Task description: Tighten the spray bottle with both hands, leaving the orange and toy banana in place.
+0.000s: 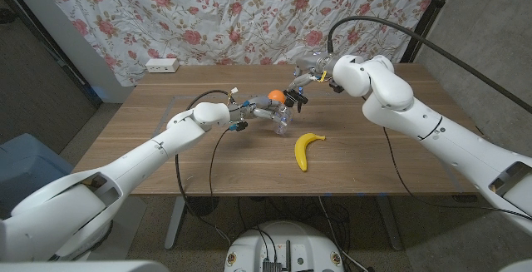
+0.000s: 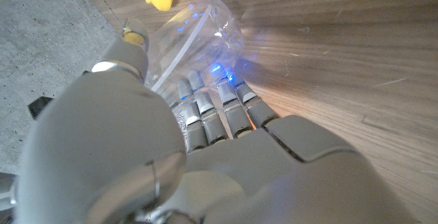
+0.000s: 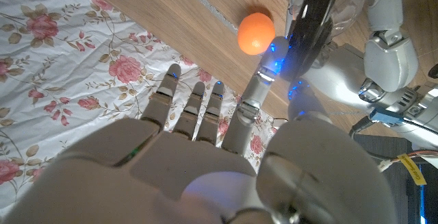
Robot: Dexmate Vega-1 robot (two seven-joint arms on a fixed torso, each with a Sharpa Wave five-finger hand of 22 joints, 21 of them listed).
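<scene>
Wooden table (image 1: pixel 194 168) carries everything, with a floral curtain (image 1: pixel 249 14) hung behind it and a white power strip (image 1: pixel 162 66) at its far left edge. Both white arms reach in toward the table's middle, the right one from higher up and bent at the elbow, the left one stretched low along the surface. The clear spray bottle (image 1: pixel 283 121) stands at mid-table between the two hands; the orange (image 1: pixel 275 96) sits just behind it and the toy banana (image 1: pixel 306 150) lies near it on the front side, apart from both hands. Left hand (image 1: pixel 249 111) grasps the bottle's clear body, fingers (image 2: pixel 205 111) wrapped round it as seen in the left wrist view. Right hand (image 1: pixel 301 85) is at the dark spray head (image 3: pixel 311 18); its thumb and one finger (image 3: pixel 256 90) reach the head while the other fingers are spread, and I cannot tell whether it truly pinches it. Judgement: step in hand is the tightening twist. To do it well, the left should hold the body firm against turning, the right should close squarely on the head and rotate about the bottle's axis, without tipping it toward the orange or sweeping the banana.
</scene>
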